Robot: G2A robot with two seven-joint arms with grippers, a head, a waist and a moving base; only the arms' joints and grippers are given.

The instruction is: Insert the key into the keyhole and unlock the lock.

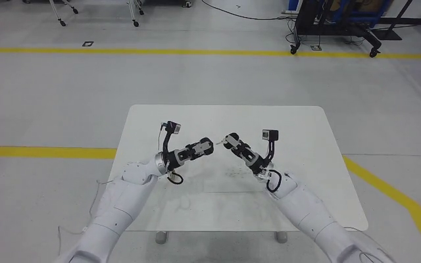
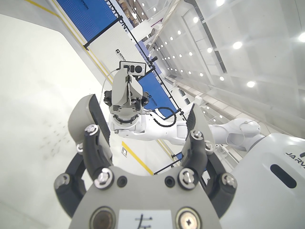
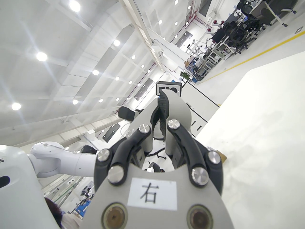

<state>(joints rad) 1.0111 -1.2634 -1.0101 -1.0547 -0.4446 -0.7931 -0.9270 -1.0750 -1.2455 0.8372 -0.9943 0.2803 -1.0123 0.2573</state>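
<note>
I am watching the left gripper [image 1: 207, 145] hovering above the middle of the white, round-cornered worktop [image 1: 296, 125], its grey jaws with ribbed black pads standing wide and holding nothing. The right gripper [image 3: 164, 96] is facing it above that same middle, jaws pressed together; a key is sitting between them. I am expecting a key to be light, stiff and slick, and best pinched flat on its bow.
</note>
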